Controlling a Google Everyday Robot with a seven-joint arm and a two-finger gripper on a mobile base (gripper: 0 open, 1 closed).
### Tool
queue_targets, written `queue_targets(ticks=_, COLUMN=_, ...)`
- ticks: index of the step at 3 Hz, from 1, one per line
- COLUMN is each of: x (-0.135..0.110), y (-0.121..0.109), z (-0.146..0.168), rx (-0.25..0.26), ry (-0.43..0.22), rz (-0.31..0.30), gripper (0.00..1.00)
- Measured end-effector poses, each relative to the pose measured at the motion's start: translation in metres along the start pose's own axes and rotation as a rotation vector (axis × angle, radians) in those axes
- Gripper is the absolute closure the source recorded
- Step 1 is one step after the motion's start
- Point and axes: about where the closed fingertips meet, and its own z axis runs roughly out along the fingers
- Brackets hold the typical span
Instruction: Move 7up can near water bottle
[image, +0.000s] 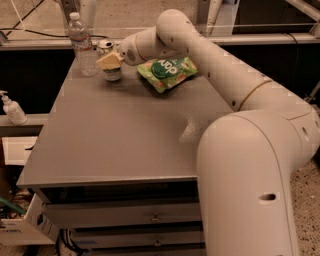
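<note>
**Placing the 7up Can Beside the Water Bottle**

Status: My gripper (111, 61) is at the far left corner of the table (115, 135). Its fingers are closed around the 7up can (113, 73), with one pale pad across the front of the can's body. The can is upright and just to the right of the water bottle (81, 44), close to it but apart. I cannot tell whether the can's base is on the surface or just above it.

Procedure, as I judge it:
1. Keep the can vertical. Any tilt at release risks it tipping over.
2. Lower straight down until the base is fully seated.
3. Open the fingers only enough to clear the can.
4. Retract upward and to the right, away from the bottle. The bottle is tall and slim and looks easy to knock over.
5. Avoid dragging my wrist across the green snack bag (167, 72), which lies near on the right.

Inventory:
- 7up can: one
- Water bottle: one
- Green snack bag: one
- Pump bottle (12, 109): one, off the table to the left
</note>
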Motion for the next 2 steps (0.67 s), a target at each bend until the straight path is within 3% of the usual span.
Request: queue_targets(ticks=2, x=-0.022, y=0.002, z=0.056, rx=-0.041, ry=-0.023, rz=0.006, gripper=0.99)
